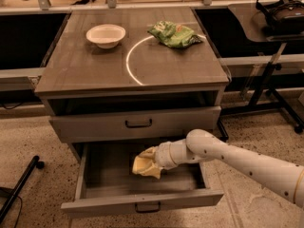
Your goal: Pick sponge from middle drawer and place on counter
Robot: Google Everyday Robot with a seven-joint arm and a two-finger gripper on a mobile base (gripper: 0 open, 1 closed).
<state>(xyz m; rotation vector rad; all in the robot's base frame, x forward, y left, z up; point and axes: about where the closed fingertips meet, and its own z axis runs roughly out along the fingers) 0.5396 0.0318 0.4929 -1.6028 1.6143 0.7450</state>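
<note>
The pale-yellow sponge point(141, 167) is held in my gripper point(150, 160), just above the floor of the open middle drawer point(142, 203), near its centre. The gripper's fingers are closed around the sponge and mostly hidden by it. My white arm reaches in from the lower right. The drawer is pulled out, and its narrow front panel with a small dark handle faces the camera. The counter point(95, 65), a grey-brown wood top with a white curved arc point(130, 56), is above.
A white bowl point(106, 34) stands at the counter's back left and a green snack bag point(174, 34) at the back right. A closed drawer with a taller front point(137, 123) sits above the open one. A black stand point(270, 75) is to the right.
</note>
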